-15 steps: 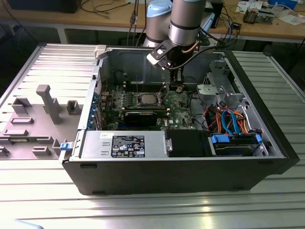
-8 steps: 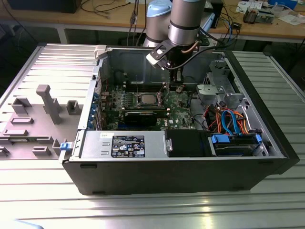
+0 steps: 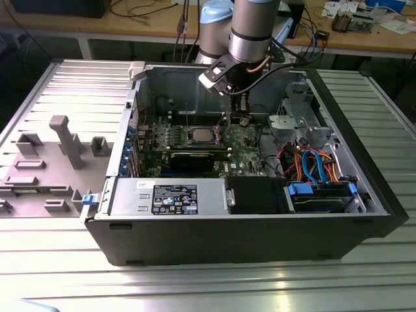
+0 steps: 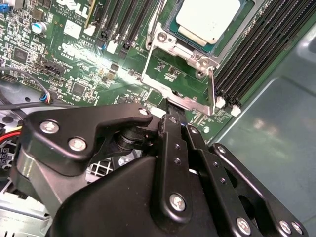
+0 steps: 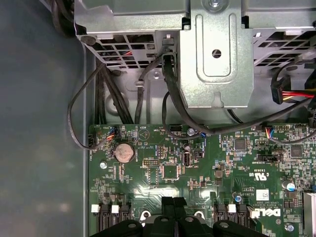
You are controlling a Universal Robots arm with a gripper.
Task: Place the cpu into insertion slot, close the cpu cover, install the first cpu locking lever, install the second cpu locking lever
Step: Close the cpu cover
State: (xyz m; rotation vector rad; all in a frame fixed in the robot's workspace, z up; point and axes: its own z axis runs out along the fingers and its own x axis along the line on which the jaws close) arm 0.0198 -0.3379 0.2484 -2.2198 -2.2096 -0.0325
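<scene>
The cpu lies flat with its silver top up in the insertion slot on the green board, and it also appears in the exterior view. The cpu cover is swung open, and green board shows through its window. Two thin locking levers stand free beside the socket. My gripper is shut, with its black fingertips together right at the cover's free edge. I cannot tell whether they touch or pinch that edge.
Black memory slots flank the socket on both sides. A long black expansion card, the power supply, a metal drive cage and loose cables crowd the case. Grey fixture blocks stand outside at the exterior view's left.
</scene>
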